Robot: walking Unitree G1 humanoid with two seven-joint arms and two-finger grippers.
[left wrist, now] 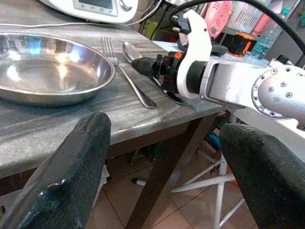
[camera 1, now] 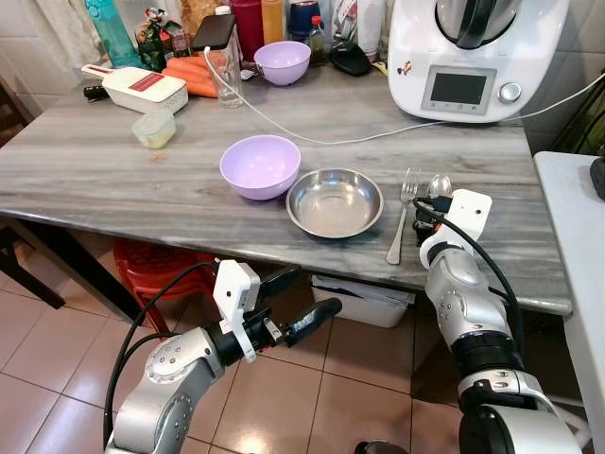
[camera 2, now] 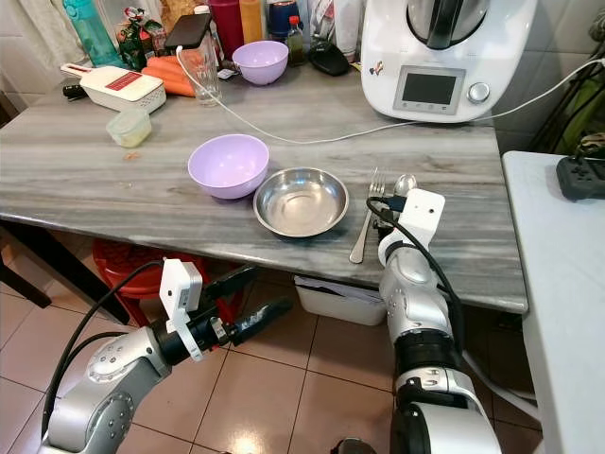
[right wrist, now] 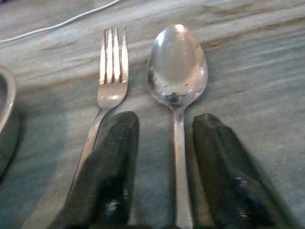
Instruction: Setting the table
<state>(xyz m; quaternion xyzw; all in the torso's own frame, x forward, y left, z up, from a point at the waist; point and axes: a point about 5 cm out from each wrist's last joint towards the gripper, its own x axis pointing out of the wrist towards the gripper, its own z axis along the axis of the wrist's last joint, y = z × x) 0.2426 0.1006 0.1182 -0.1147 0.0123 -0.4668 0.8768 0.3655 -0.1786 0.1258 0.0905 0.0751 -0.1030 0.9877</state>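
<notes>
- Black fingers [right wrist: 112,171] of the right gripper [right wrist: 164,167] sit low on the worktop [camera 1: 113,170], parted narrowly, one on each side of the spoon [right wrist: 177,71] handle and not yet closed on it.
- Spoon lies flat, bowl up, long axis running straight away from the fingers, bowl at the far end.
- Fork [right wrist: 110,76] lies just beside it, parallel, tines the same way, between the spoon and the steel plate [camera 1: 334,201] (its handle runs close past one finger, so a stray catch is possible).
- Purple bowl [camera 1: 260,165] touches the plate's left rim.
- Left gripper [camera 1: 301,303] hangs in front of the worktop edge, above its level, fingers wide, holding nothing; the right arm is nearer to the cutlery.
</notes>
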